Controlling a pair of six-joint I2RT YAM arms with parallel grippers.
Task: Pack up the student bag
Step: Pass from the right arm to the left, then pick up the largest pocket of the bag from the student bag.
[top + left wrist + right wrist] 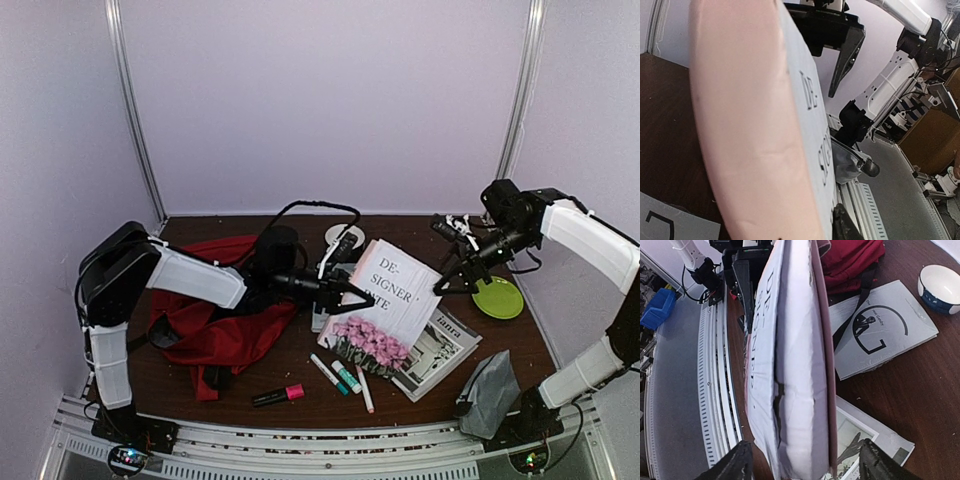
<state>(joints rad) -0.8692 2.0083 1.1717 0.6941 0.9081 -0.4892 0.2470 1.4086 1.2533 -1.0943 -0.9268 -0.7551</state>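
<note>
The student bag (215, 335) lies slumped on the left side of the brown table (170, 390), partly under the left arm. It is soft red fabric, crumpled into folds, with black straps trailing at its near side. Just to its right, the left gripper (355, 297) is clamped on one edge of a tilted white book (395, 290). The right gripper (445, 285) straddles the opposite edge, its fingers (737, 465) spread clear of both covers.
</note>
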